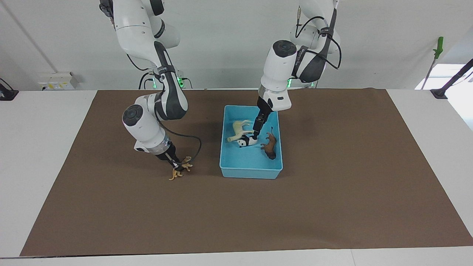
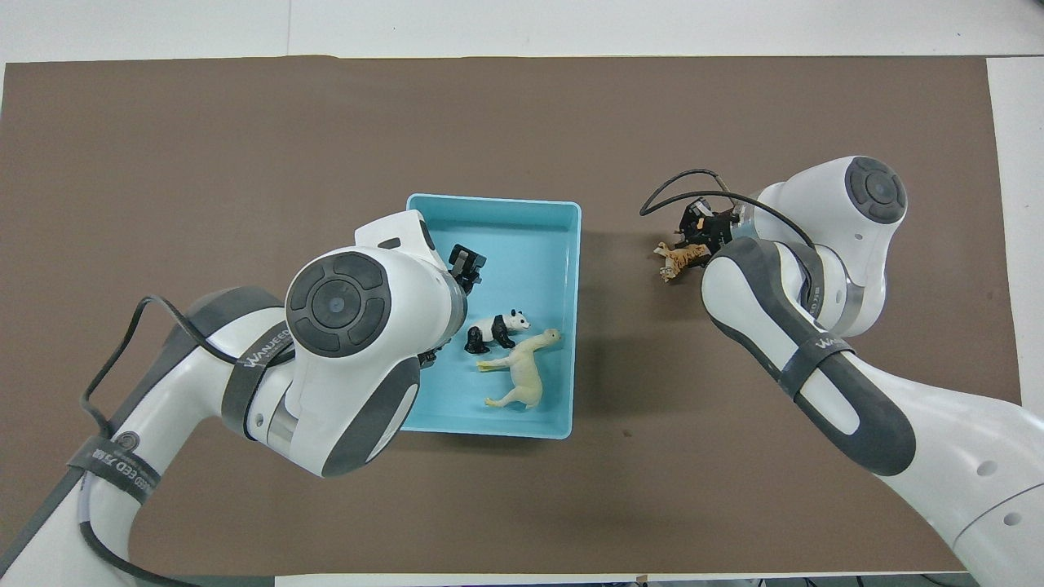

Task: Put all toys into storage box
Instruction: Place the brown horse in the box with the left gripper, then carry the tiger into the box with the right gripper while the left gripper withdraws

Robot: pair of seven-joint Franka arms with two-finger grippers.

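The light blue storage box (image 1: 251,170) (image 2: 563,244) stands mid-table on the brown mat. In it lie the cream-white horse (image 1: 239,130) (image 2: 522,371), the black-and-white panda (image 1: 245,141) (image 2: 492,328) and the dark brown lion-like animal (image 1: 269,146), which my left arm hides in the overhead view. My left gripper (image 1: 255,136) (image 2: 467,265) hangs open and empty over the box, high above the toys. My right gripper (image 1: 176,164) (image 2: 700,235) is shut on the orange striped tiger (image 1: 181,169) (image 2: 679,258), low over the mat beside the box toward the right arm's end.
The brown mat (image 1: 332,207) covers most of the white table. A black cable (image 1: 196,144) loops from the right wrist close to the tiger. Power sockets (image 1: 57,80) sit at the table's edge nearest the robots.
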